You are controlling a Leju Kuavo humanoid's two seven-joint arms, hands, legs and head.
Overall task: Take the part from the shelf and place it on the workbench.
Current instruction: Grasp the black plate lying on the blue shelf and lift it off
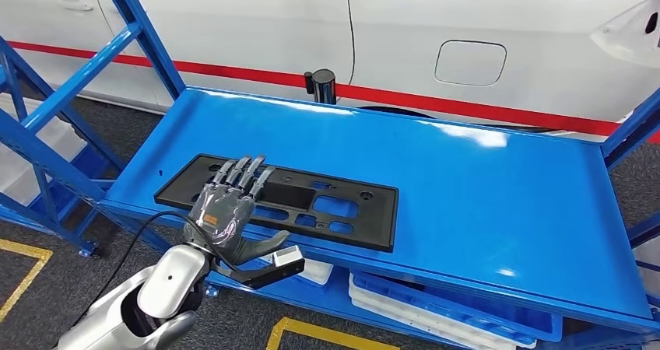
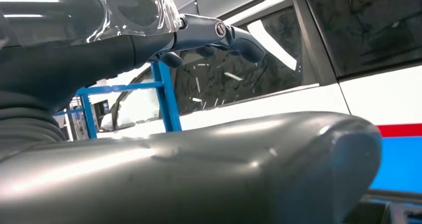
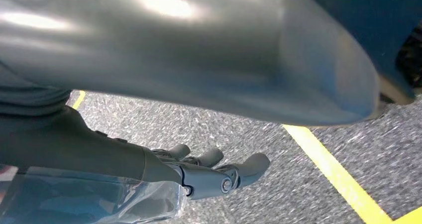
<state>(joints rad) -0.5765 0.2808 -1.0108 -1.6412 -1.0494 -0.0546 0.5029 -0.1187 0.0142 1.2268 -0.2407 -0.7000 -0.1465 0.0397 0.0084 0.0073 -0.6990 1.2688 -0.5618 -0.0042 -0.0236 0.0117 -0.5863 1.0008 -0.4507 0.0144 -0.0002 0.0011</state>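
The reach step is judged in hand: the left hand (image 1: 227, 210) is spread, holding nothing, over the black plastic panel (image 1: 311, 202) on the blue shelf (image 1: 482, 194); closure is required next.

The silver left arm (image 1: 148, 295) rose from the lower left of the head view. Its left hand (image 1: 229, 206) lay palm down at lower centre-left, fingers (image 1: 247, 171) stretched straight and slightly spread, thumb out sideways. The right hand (image 3: 199, 171) hung with fingers loosely extended, holding nothing.
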